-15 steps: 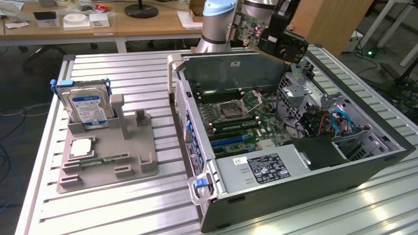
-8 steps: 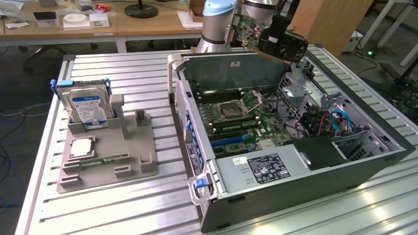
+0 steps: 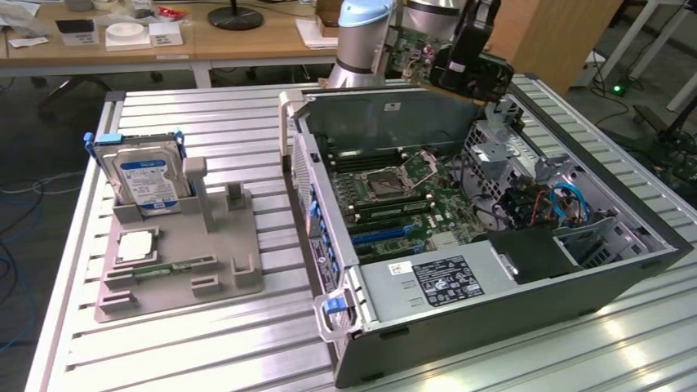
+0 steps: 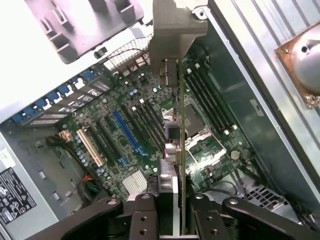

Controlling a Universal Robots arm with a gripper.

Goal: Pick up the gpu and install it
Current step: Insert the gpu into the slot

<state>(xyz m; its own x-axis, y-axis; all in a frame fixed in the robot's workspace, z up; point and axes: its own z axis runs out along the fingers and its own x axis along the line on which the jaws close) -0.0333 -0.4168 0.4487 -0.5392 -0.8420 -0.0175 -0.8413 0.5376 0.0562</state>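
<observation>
Exterior view: my gripper (image 3: 471, 59) hangs above the far wall of the open computer case (image 3: 610, 278), carrying the gpu (image 3: 406, 47), green face showing, clear of the case; a hard drive (image 3: 147, 181) stands upright in the grey plastic tray (image 3: 175, 286) on the ribbed metal table (image 3: 196, 359), well apart from the work.

Wrist view: gripper (image 4: 171, 202) is closed narrow on the gpu (image 4: 179, 145), seen edge-on, a finger on each flat face; its silver bracket (image 4: 175, 30) is at the far end; the motherboard (image 4: 107, 107) lies beneath, not touching; a long blue slot (image 4: 127, 131) is near.

Judgement: thin, stiff and light, but fragile; smooth faces may slip; best held on the flat faces, off the fan and contacts; the bracket is hard sheet metal.
</observation>
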